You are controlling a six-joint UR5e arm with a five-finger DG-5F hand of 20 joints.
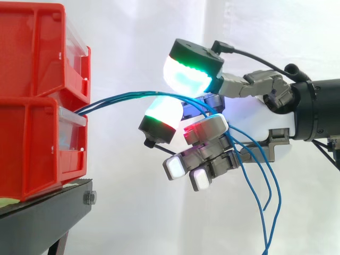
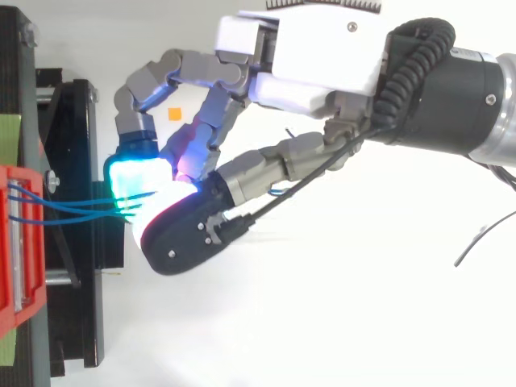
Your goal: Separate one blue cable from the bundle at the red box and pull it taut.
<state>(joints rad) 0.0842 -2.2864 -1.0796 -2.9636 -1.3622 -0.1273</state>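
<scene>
Several thin blue cables (image 1: 117,98) come out between the two stacked red bins (image 1: 32,149) and run right in a loose bundle. My hand (image 1: 271,117) reaches in from the right. Its fingers curl, and the green-glowing thumb pad (image 1: 188,71) above and a finger pad (image 1: 162,114) below close on the bundle. Past the pinch the cables pass through the curled fingers and hang down in loops (image 1: 265,202) under the wrist. From above, the cables (image 2: 72,205) leave the red box (image 2: 20,242) and pass between the glowing pads of my hand (image 2: 314,56).
The red bins sit on a black stand (image 1: 42,212) at the left, also seen from above (image 2: 76,266). A white curtain backs the scene. A small orange square (image 2: 173,114) lies on the white surface below the fingers.
</scene>
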